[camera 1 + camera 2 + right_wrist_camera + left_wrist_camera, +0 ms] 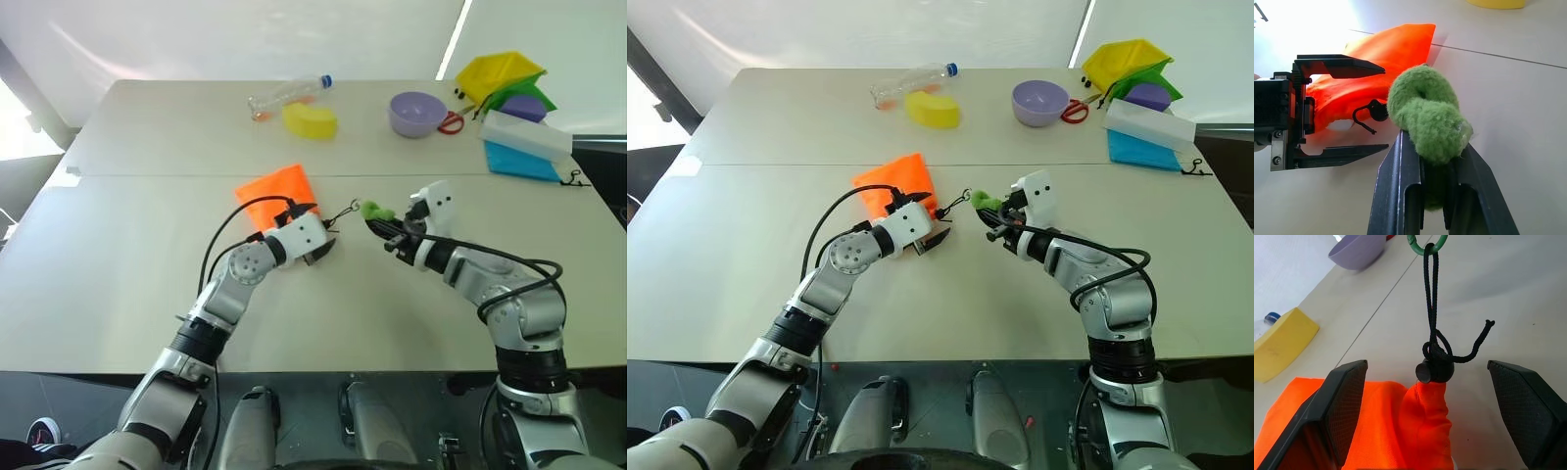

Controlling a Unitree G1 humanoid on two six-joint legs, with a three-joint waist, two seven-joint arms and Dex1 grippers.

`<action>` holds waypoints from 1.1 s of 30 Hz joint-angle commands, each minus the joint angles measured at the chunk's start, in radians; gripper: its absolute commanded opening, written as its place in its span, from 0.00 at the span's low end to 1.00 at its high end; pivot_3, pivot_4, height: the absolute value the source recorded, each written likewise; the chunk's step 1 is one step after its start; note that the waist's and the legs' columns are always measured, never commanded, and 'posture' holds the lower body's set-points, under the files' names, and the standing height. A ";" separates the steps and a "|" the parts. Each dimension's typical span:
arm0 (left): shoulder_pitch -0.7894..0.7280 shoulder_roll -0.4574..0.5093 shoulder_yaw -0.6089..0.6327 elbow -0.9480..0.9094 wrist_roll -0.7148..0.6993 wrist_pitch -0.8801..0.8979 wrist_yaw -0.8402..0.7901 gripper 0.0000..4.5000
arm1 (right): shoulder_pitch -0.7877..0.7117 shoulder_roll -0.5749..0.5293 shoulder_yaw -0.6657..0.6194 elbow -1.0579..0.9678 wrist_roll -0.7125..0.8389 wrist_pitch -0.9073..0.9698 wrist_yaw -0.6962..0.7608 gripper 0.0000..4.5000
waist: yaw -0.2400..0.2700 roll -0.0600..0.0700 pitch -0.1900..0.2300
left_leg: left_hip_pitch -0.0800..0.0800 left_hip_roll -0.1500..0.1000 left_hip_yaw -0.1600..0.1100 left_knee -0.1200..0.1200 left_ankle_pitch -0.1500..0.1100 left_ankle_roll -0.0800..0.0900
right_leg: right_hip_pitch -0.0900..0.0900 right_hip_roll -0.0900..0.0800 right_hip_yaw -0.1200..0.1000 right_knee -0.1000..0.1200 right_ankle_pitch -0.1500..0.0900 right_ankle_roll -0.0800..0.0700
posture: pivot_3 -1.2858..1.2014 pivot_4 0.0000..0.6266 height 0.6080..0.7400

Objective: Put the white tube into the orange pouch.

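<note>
pouch [277, 193] on table [118, 284], bowl [416, 113] behind

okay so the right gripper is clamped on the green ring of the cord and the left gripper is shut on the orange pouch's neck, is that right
Not quite. The left gripper is open, its fingers standing either side of the orange pouch neck, as the left wrist view shows. The right gripper is clamped on a fuzzy green thing, not the green ring.

no readable text, labels or numbers on anything
</note>
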 commanded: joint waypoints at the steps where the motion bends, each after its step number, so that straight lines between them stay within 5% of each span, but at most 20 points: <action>1: 0.009 -0.008 -0.006 -0.051 -0.012 -0.001 -0.004 0.82 | -0.011 -0.005 0.001 -0.032 0.007 -0.018 0.002 0.00 | 0.000 0.000 0.000 | 0.000 0.000 0.000 0.000 0.000 0.000 | 0.000 0.000 0.000 0.000 0.000 0.000 | 0.52 0.24 1.00; 3: 0.014 -0.007 -0.013 -0.057 -0.004 -0.003 -0.004 0.67 | -0.012 -0.005 0.001 -0.032 0.007 -0.017 0.002 0.00 | 0.000 0.000 0.000 | 0.000 0.000 0.000 0.000 0.000 0.000 | 0.000 0.000 0.000 0.000 0.000 0.000 | 0.52 0.24 1.00; 26: 0.005 -0.012 0.014 -0.055 -0.082 -0.030 -0.028 0.67 | -0.014 -0.006 0.005 -0.029 0.006 -0.022 0.006 0.00 | 0.000 0.000 0.000 | 0.000 0.000 0.000 0.000 0.000 0.000 | 0.000 0.000 0.000 0.000 0.000 0.000 | 0.52 0.24 1.00; 28: 0.003 -0.013 0.014 -0.053 -0.059 -0.029 -0.002 0.55 | -0.013 -0.006 0.004 -0.032 0.007 -0.021 0.005 0.00 | 0.000 0.000 0.000 | 0.000 0.000 0.000 0.000 0.000 0.000 | 0.000 0.000 0.000 0.000 0.000 0.000 | 0.52 0.24 1.00; 33: 0.000 0.001 0.003 -0.052 -0.037 -0.023 -0.001 0.55 | -0.015 -0.008 0.004 -0.030 0.006 -0.021 0.005 0.00 | -0.001 0.000 0.000 | 0.000 0.000 0.000 0.000 0.000 0.000 | 0.000 0.000 0.000 0.000 0.000 0.000 | 0.52 0.24 1.00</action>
